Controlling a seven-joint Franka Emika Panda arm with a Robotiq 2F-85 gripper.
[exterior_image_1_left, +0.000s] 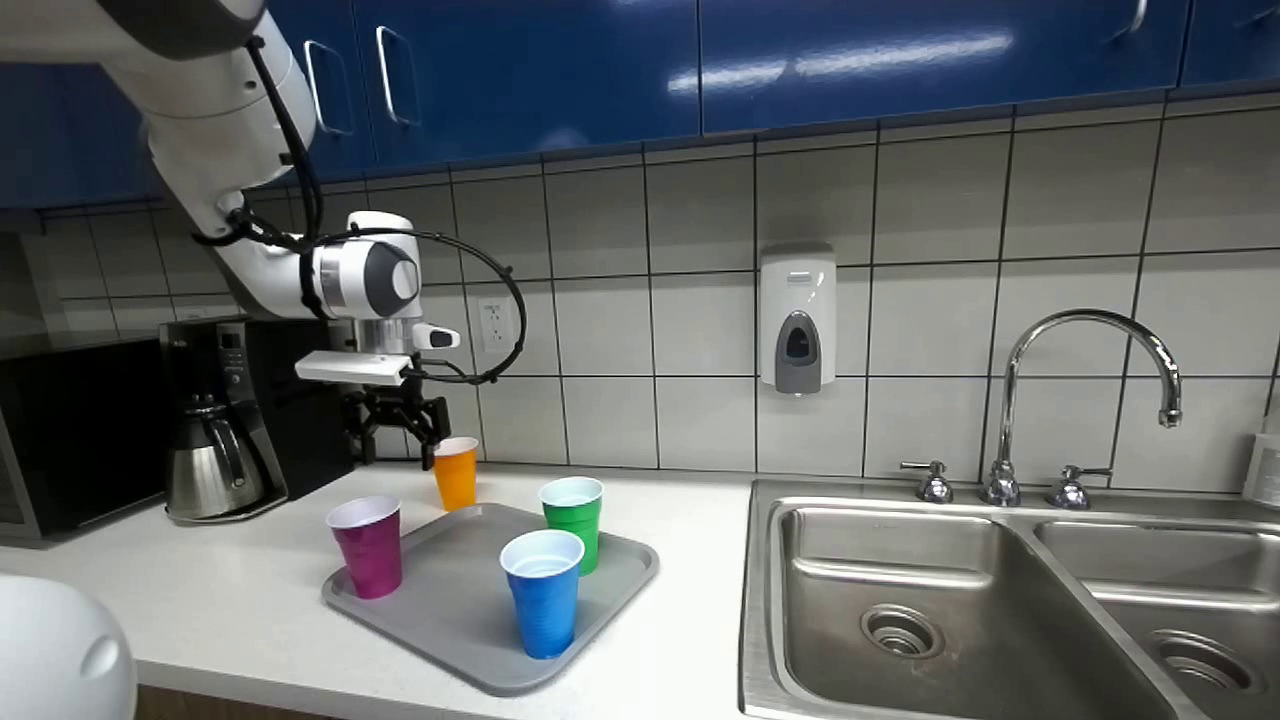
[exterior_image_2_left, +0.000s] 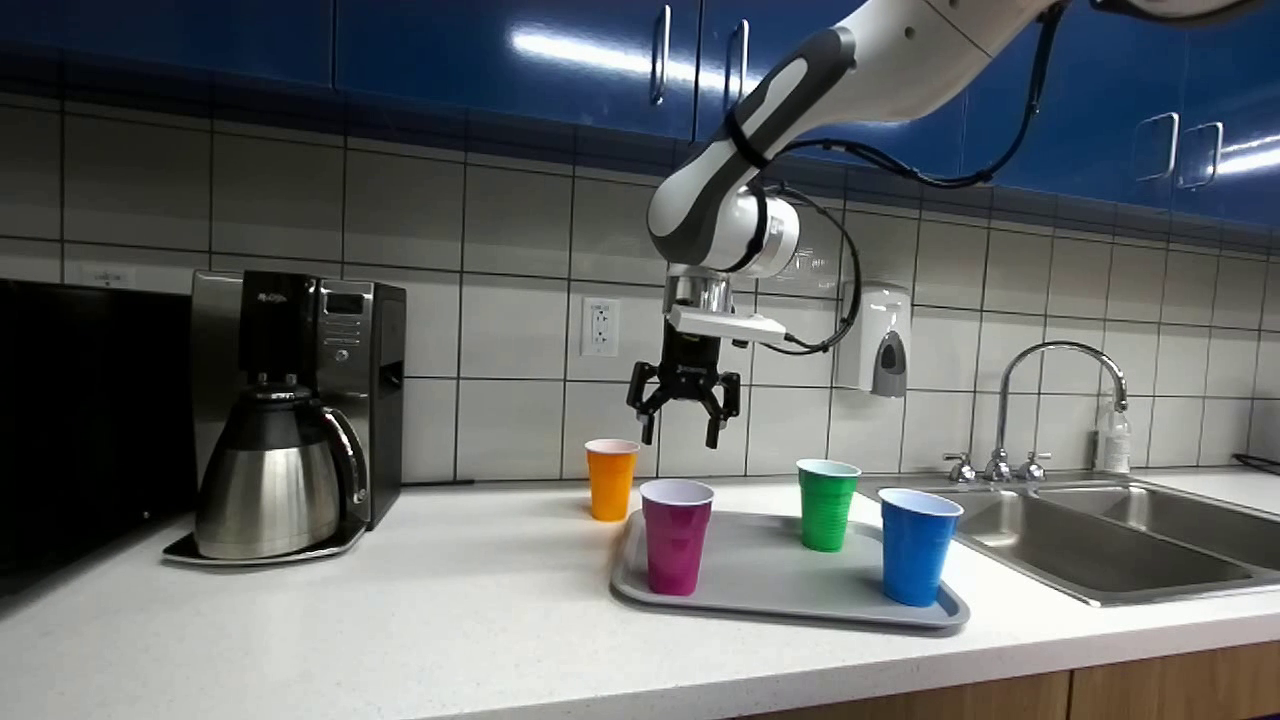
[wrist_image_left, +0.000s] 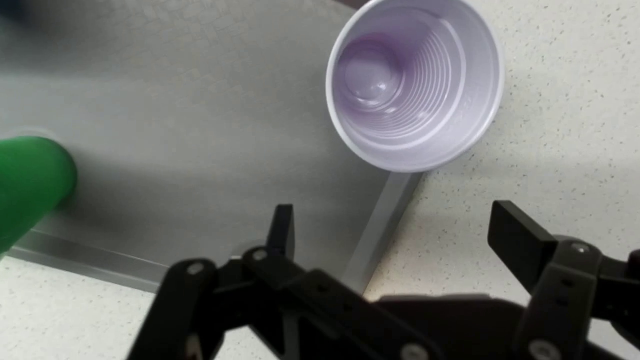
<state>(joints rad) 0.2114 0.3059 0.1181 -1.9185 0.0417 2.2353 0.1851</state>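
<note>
My gripper (exterior_image_2_left: 680, 440) hangs in the air with its jaws wide apart and nothing between them. Below it lies a grey tray (exterior_image_2_left: 760, 560) on the counter. A purple cup (exterior_image_2_left: 676, 540), white inside, stands upright at one corner of the tray; in the wrist view the purple cup (wrist_image_left: 415, 85) is just beyond the fingertips, untouched. The green cup (exterior_image_2_left: 827, 510) and the blue cup (exterior_image_2_left: 916, 550) stand upright towards the tray's sink end. An orange cup (exterior_image_2_left: 611, 485) is upright on the counter by the tray's back edge; the wrist view does not show it.
A coffee maker with a steel carafe (exterior_image_2_left: 268, 480) stands beside a dark appliance (exterior_image_2_left: 90, 420). At the far end are a steel double sink (exterior_image_1_left: 900, 570) and a curved faucet (exterior_image_1_left: 1085, 318). A soap dispenser (exterior_image_1_left: 798, 320) hangs on the tiles, below blue cabinets (exterior_image_1_left: 540, 80).
</note>
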